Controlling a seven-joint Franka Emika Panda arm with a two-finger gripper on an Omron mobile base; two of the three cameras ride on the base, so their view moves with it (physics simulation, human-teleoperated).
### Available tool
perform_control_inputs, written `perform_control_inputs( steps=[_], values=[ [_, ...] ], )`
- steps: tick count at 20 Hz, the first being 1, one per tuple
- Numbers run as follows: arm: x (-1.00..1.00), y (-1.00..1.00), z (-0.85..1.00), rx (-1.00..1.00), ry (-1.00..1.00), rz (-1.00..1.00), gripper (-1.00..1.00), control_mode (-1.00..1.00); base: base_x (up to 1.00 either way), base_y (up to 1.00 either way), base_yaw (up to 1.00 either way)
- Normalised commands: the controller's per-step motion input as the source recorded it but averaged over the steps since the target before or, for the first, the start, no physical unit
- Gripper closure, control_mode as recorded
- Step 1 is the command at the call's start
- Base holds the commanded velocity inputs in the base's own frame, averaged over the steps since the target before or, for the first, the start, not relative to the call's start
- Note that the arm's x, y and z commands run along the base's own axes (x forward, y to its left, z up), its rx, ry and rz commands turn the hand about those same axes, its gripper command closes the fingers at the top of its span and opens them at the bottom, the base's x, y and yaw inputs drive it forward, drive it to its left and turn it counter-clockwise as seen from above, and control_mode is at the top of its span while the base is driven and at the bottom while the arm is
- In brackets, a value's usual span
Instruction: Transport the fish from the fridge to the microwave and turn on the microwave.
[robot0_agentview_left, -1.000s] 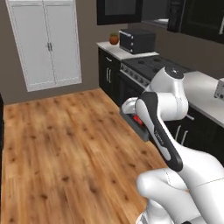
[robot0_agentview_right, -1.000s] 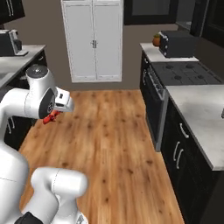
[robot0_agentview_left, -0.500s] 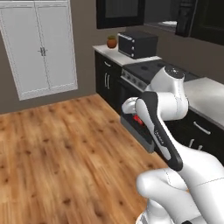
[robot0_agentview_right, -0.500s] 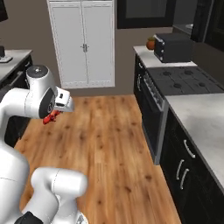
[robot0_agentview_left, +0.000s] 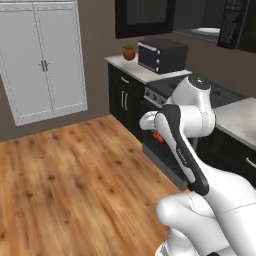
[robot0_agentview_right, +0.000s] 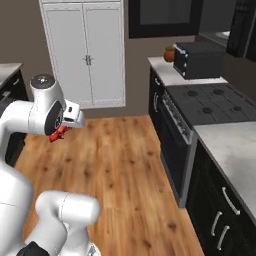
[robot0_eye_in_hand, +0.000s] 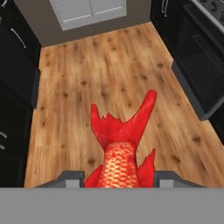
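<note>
Here the claw (robot0_eye_in_hand: 119, 175) is clamped on the fish (robot0_eye_in_hand: 122, 144) — in the hand view its two dark fingertips (robot0_eye_in_hand: 70, 177) stand on either side of the red-orange scaled body, and the forked tail fans out past them over the wooden floor (robot0_eye_in_hand: 105, 78). The fish is off the ground, carried in the air above the planks. In the right base view it shows as a small red shape (robot0_agentview_right: 58, 133) hanging just below the white wrist, to the left of the picture; in the left base view a bit of red (robot0_agentview_left: 159, 137) peeks out between the arm's links, in front of the dark oven front (robot0_agentview_left: 162, 155). Behind the arm, the table (robot0_agentview_right: 172, 75) along the wall carries a small black toaster oven (robot0_agentview_left: 161, 55) with round knobs, and a brownish round thing (robot0_agentview_left: 129, 52) sits just beside it toward the corner — too small to name. A dark stovetop (robot0_agentview_right: 212, 102) follows the table, then a lighter grey stretch of table (robot0_agentview_right: 235, 150) with dark drawers below. A white double-door cabinet (robot0_agentview_right: 90, 52) stands against the far wall. At the upper right of the left base view hangs a dark appliance with a keypad, likely the microwave (robot0_agentview_left: 235, 22), well apart from the fish.
</note>
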Motion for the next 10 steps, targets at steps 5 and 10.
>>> perform_control_inputs(
  steps=[5,10],
  values=[
    [0.0,0.0,0.0,0.0,0.0,0.0,1.0,1.0,0.82,0.0,-0.12],
    [0.0,0.0,0.0,0.0,0.0,0.0,1.0,1.0,0.79,0.0,-0.17]
  ],
)
